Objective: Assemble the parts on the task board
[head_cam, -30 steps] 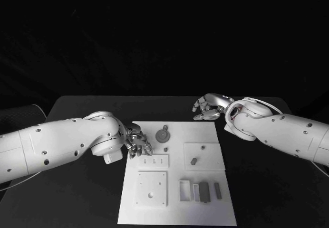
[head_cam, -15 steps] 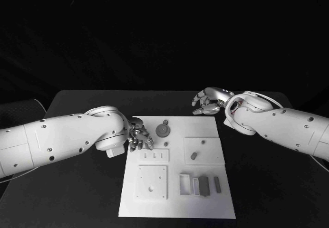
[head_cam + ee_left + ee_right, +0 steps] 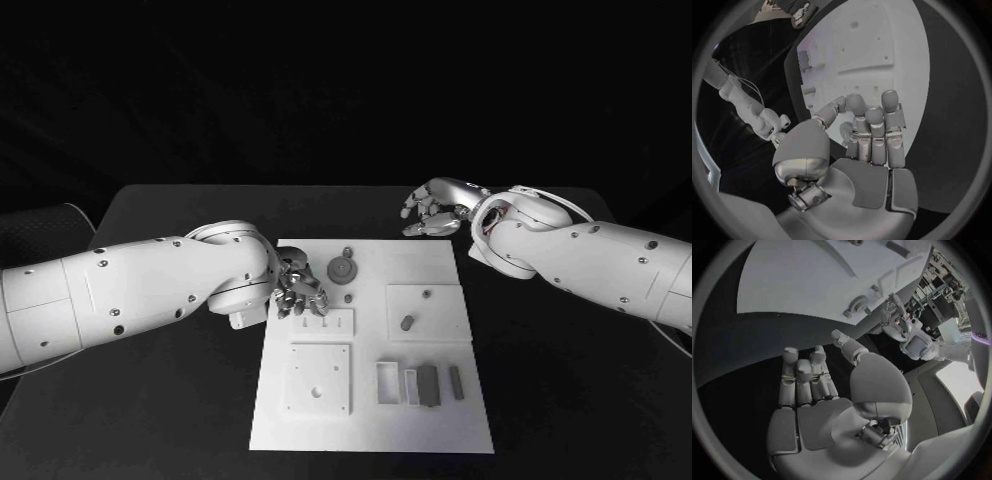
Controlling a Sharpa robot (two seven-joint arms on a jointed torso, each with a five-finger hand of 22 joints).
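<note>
The white task board lies in the middle of the table. A round grey part sits near its far edge, and an oval grey part lies on a raised square plate. Several upright grey blocks stand near the front right. My left hand hangs over the board's left edge, just left of the round part, fingers bent downward and apparently holding something. My right hand hovers over the black table beyond the board's far right corner, fingers stretched, palm empty.
A slotted plate and a square plate with a hole sit on the board's left half. Black table surrounds the board on all sides. My left forearm lies across the table's left side.
The whole picture has shifted, so the camera moved. My left hand has edged slightly toward the round part. The right hand keeps its place beyond the board's far right corner.
</note>
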